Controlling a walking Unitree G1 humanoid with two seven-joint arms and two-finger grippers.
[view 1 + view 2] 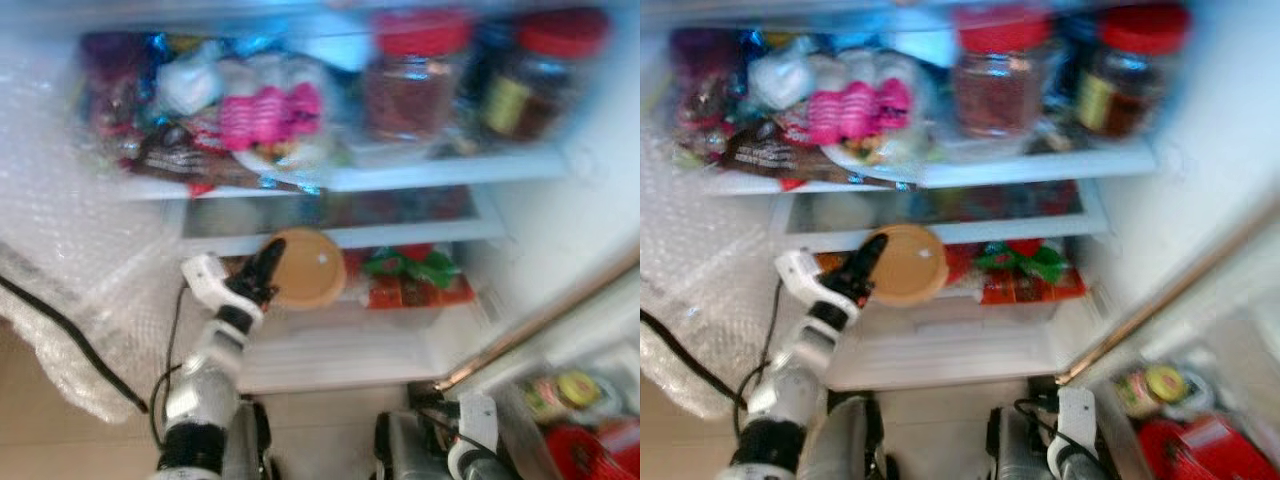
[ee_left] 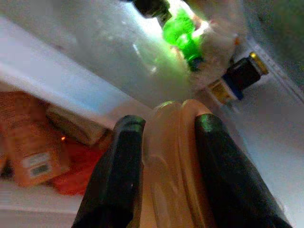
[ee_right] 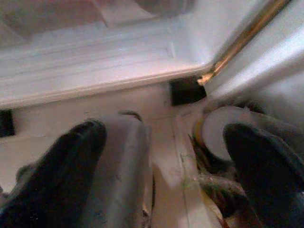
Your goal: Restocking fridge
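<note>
blurry shot, left gripper (image 1: 268, 262) clamped on a tan round container (image 1: 308, 268) at the open fridge's lower shelf (image 1: 330, 345), red packets (image 1: 410, 290) just past it, right gripper (image 3: 166, 161) low, fingers spread, top-shelf stuff too smeared to read

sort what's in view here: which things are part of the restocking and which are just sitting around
Job in hand: left gripper clamped on the tan round container; open fridge.

Lying about: red-lidded jars, snack bags, bubble wrap, right gripper low, open.
</note>
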